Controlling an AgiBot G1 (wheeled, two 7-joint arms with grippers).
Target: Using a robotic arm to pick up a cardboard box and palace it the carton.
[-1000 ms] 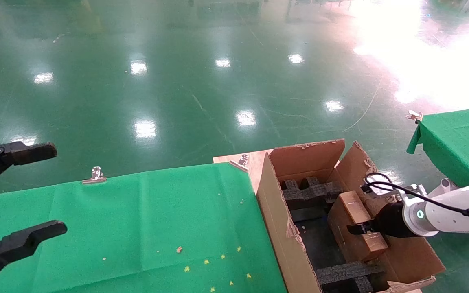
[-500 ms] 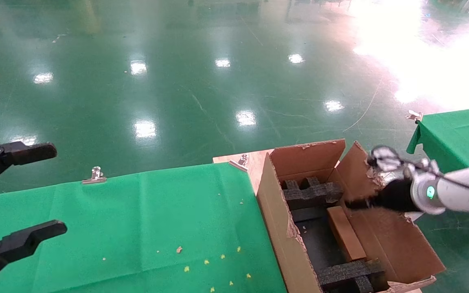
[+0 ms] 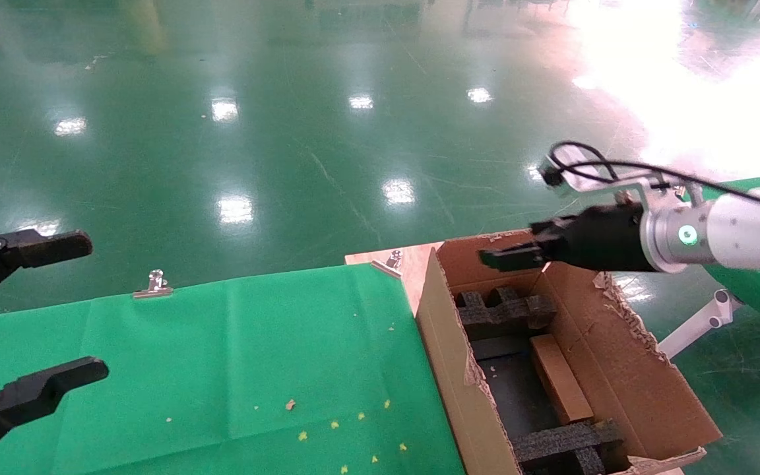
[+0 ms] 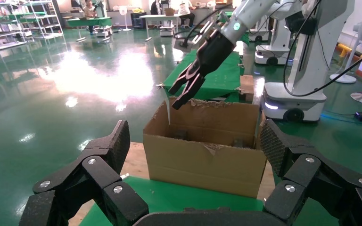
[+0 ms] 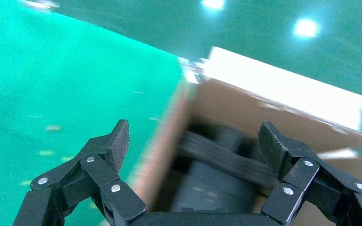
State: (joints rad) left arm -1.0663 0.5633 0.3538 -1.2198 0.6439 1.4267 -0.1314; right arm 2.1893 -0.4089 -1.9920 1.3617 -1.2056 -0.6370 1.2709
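The small brown cardboard box (image 3: 557,386) lies inside the carton (image 3: 444,356), along its right wall between the black foam blocks (image 3: 505,310). My right gripper (image 3: 508,247) hangs open and empty above the carton's far flap, well clear of the box. In the right wrist view the gripper (image 5: 193,141) looks down past spread fingers at the blurred carton edge and foam (image 5: 226,160). My left gripper (image 3: 97,307) is parked open over the left end of the green table. From the left wrist, the left gripper (image 4: 193,146) frames the carton (image 4: 202,160), and the right gripper (image 4: 184,92) shows above it.
A green cloth table (image 3: 221,356) with metal clips (image 3: 154,284) lies left of the carton. The carton stands on a wooden board (image 3: 413,264). A second green table (image 3: 749,224) is at the right. Glossy green floor lies beyond.
My right gripper let go of the cardboard box, which dropped flat into the carton. The gripper then rose and swung up over the far flap. The left arm stayed still.
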